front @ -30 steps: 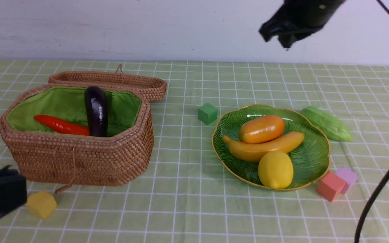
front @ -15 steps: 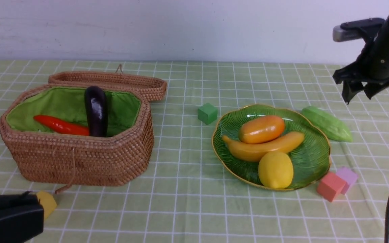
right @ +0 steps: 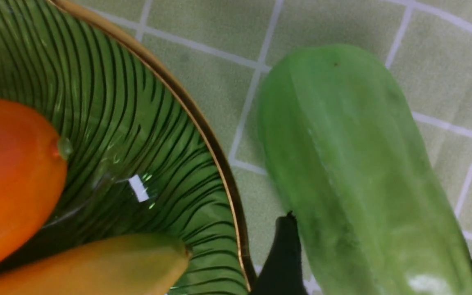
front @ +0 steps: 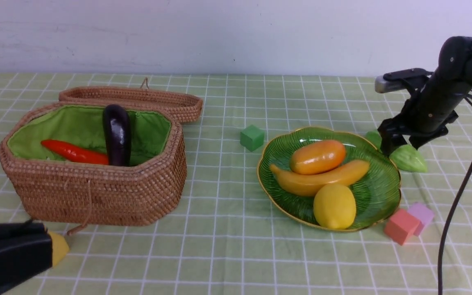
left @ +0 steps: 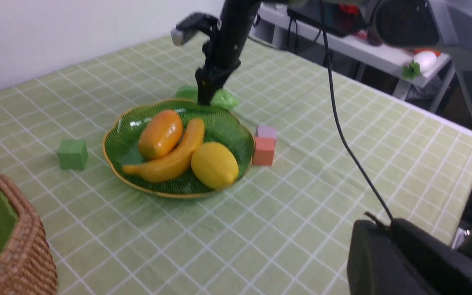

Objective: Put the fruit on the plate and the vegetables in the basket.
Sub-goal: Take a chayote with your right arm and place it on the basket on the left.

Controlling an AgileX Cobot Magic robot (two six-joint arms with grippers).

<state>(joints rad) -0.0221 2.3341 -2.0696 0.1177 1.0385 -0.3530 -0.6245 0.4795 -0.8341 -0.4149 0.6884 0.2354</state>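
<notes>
- The left gripper (front: 35, 241) is held high at the near left corner of the table. Its black fingers are pressed together and it is holding nothing. A small yellow cube (front: 57, 247) is peeking out just behind its tip.
- The basket (front: 96, 192) is sitting on the left side of the green checked cloth (front: 219, 254), with its woven lid (front: 137, 100) lying open behind it.
- The red chili pepper is lying inside the basket on the green lining.
- The eggplant (front: 116, 133) is standing up inside the basket, leaning on the back wall, right beside the red chili pepper.
- A small green cube (front: 252, 137) is sitting on the cloth between the basket and the plate.
- The plate (front: 377, 196) is sitting right of the middle. All three fruits are lying on it.
- The mango (front: 317, 156) is lying at the back of the plate, touching the banana (front: 322, 179), which is lying across the middle.
- The lemon (front: 334, 205) is sitting at the front edge of the plate, touching the banana.
- A red cube (front: 401, 226) and a purple cube (front: 421, 214) are sitting together, just by the plate's near right side.
- The gourd (front: 410, 159) is lying on the cloth, just beside the plate's far right rim, not in the basket.
- The right gripper (right: 383, 254) is reaching down over the gourd. Its two black fingers (right: 282, 258) are spread wide, one on each side of the gourd. It is not pinching the gourd yet.
</notes>
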